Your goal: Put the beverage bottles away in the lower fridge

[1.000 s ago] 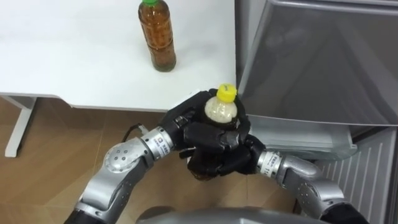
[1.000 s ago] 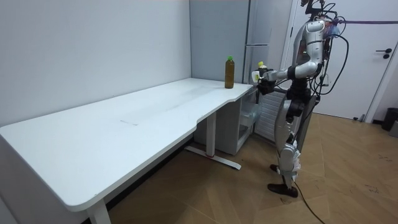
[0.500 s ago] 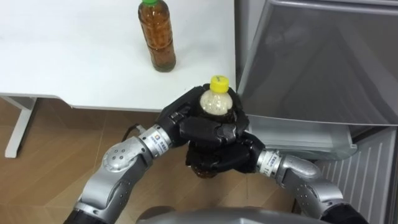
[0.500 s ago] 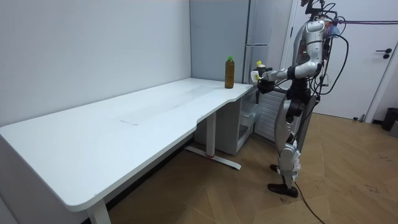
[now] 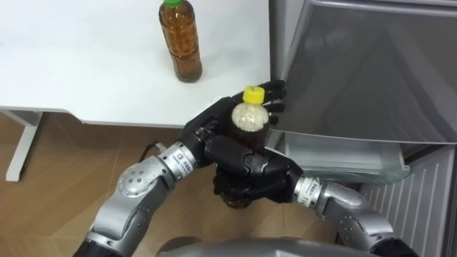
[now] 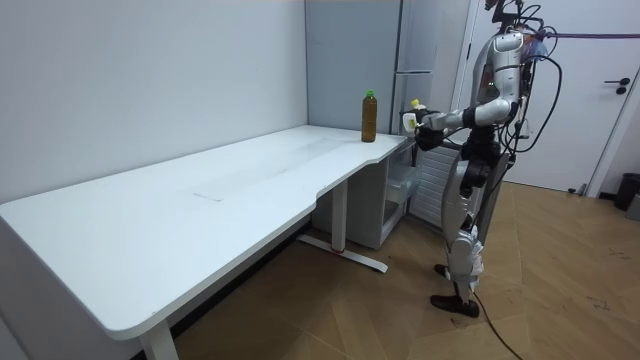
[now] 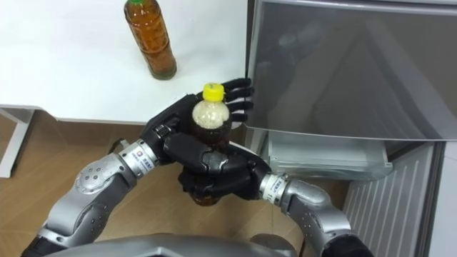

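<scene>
Count: two bottles, one fridge, one tabletop.

Nearest me: right hand (image 5: 250, 173), clenched round the lower body of the yellow-capped bottle (image 5: 250, 120). That is bottle one of two. It is upright and held in the air just left of the fridge (image 5: 357, 71), at its front corner, with wood floor (image 5: 64, 171) underneath. It rests on nothing but my hands.

Left hand (image 5: 206, 135): comes in behind the same bottle, on the side away from me. Its fingers (image 5: 275, 91) are straight and spread, sticking out past the bottle's neck toward the fridge's grey panel. Released, not wrapped. Cannot tell whether the tips touch the panel.

Further out: green-capped bottle (image 5: 181, 44), bottle two of two, brown drink. It stands upright on the white tabletop (image 5: 86, 64), left of the fridge and near the tabletop's fridge-side edge. Well apart from both hands, nothing touching it.

Fridge: grey panel fills the far right, and a pale lip (image 5: 343, 155) juts out beneath it.

Room view: I stand upright at the tabletop's end next to the fridge, both arms raised forward with the bottle between them.
</scene>
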You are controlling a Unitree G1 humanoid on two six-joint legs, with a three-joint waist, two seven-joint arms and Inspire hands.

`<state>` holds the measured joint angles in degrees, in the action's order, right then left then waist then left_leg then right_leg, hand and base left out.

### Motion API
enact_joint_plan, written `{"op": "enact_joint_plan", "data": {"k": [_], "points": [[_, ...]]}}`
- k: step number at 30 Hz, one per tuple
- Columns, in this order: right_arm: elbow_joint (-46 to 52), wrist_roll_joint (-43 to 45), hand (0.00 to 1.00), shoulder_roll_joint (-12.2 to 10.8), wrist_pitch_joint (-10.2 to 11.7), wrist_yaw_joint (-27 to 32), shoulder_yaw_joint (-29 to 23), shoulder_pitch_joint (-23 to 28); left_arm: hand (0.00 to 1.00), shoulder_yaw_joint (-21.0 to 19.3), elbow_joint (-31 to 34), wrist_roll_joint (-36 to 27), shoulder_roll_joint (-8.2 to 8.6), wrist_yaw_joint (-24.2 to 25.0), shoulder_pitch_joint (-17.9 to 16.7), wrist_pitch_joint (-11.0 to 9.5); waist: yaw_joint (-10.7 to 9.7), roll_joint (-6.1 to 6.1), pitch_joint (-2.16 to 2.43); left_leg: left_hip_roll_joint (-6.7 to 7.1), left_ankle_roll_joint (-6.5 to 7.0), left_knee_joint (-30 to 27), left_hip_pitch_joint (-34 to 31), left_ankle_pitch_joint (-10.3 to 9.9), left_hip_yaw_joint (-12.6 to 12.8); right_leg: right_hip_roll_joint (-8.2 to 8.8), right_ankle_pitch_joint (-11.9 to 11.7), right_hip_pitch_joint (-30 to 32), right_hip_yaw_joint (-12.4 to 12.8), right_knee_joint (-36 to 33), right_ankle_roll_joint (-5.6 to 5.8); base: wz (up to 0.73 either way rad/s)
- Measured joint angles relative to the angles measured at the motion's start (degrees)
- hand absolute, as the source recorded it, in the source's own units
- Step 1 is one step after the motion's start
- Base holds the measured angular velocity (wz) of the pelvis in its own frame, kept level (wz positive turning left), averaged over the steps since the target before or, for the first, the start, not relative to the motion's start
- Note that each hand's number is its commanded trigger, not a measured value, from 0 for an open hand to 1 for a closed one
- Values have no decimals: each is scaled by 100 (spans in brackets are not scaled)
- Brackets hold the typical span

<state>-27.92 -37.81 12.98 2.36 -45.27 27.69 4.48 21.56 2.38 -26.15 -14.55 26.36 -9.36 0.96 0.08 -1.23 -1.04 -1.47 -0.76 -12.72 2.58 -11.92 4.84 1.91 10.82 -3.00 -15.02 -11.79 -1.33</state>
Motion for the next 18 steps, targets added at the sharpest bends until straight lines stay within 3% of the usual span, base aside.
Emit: {"op": "enact_joint_plan", "data": {"k": [8, 12, 18], "points": [[84, -80, 100, 33, -8, -75, -28, -1, 0, -268, 441, 72, -23, -46, 161, 1, 19, 70, -18, -1, 0, -3, -1, 0, -17, -8, 0, 11, 54, -8, 0, -1], [85, -51, 100, 72, -218, -103, -58, 2, 0, -562, 973, -162, 17, 27, 445, -188, 30, 65, -15, 5, 0, -5, 21, 0, 5, -3, -1, 7, 57, -6, 1, 0], [167, -16, 100, 104, -370, -102, -259, 41, 0, -664, 1418, -227, 73, 19, 545, -277, 110, 82, -1, -4, -1, -2, 87, -1, -1, -4, -10, -34, 66, -8, -7, -4]]}}
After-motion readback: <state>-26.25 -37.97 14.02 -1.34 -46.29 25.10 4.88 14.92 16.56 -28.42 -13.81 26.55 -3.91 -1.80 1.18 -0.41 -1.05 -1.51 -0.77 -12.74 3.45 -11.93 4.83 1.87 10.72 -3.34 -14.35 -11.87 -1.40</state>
